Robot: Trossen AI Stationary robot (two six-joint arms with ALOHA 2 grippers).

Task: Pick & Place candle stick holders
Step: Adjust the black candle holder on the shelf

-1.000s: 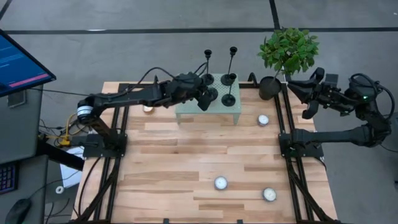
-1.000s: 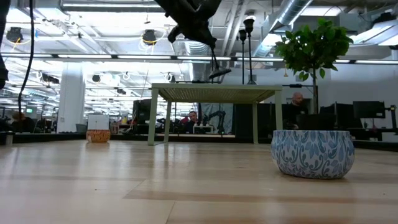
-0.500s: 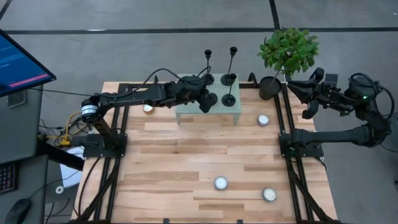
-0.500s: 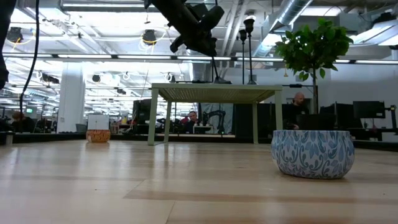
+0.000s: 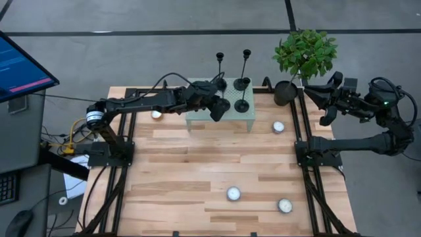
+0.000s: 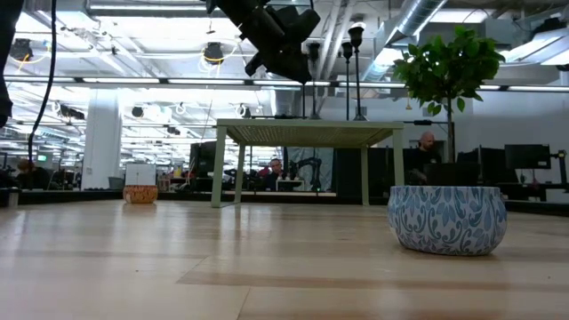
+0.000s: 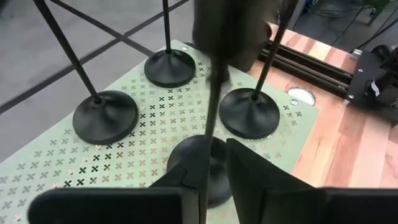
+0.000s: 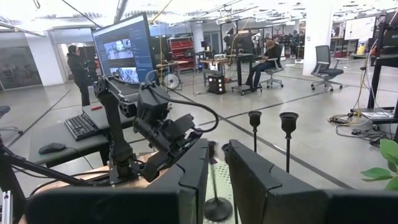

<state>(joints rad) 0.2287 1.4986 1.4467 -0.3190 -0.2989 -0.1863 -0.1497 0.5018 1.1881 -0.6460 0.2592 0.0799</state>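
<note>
Four black candle stick holders stand on a pale green perforated stand (image 5: 197, 122) at the table's far middle. Two tall ones (image 5: 220, 84) (image 5: 242, 83) are at its far side and another tall one (image 5: 242, 105) is at its right. My left gripper (image 7: 216, 186) reaches over the stand from the left. The thin stem (image 7: 210, 124) of the fourth holder passes up between its slightly parted fingers, and that holder's disc base (image 7: 186, 155) rests on the stand. My right gripper (image 8: 216, 168) waits off the table's far right corner, fingers close together, nothing between them. My left gripper has the fourth holder's stem (image 7: 209, 143) between its two fingers, well above the base. The fingers come nearly level from the table's left and lie across the stem. The stem runs close along one finger, with a gap to the other; I cannot tell whether it touches.
A potted green plant (image 5: 304, 52) in a black pot (image 5: 285, 92) stands at the far right corner. Small round tealight bowls sit on the wooden top (image 5: 278, 126) (image 5: 233, 193) (image 5: 284, 205) (image 5: 156, 114). The blue patterned one (image 6: 447, 218) looms near the low camera.
My left gripper has sunk a little over the stand. The holder between its fingers, tilted with its base just above the stand a second ago, has come down onto the stand and now stands upright.
</note>
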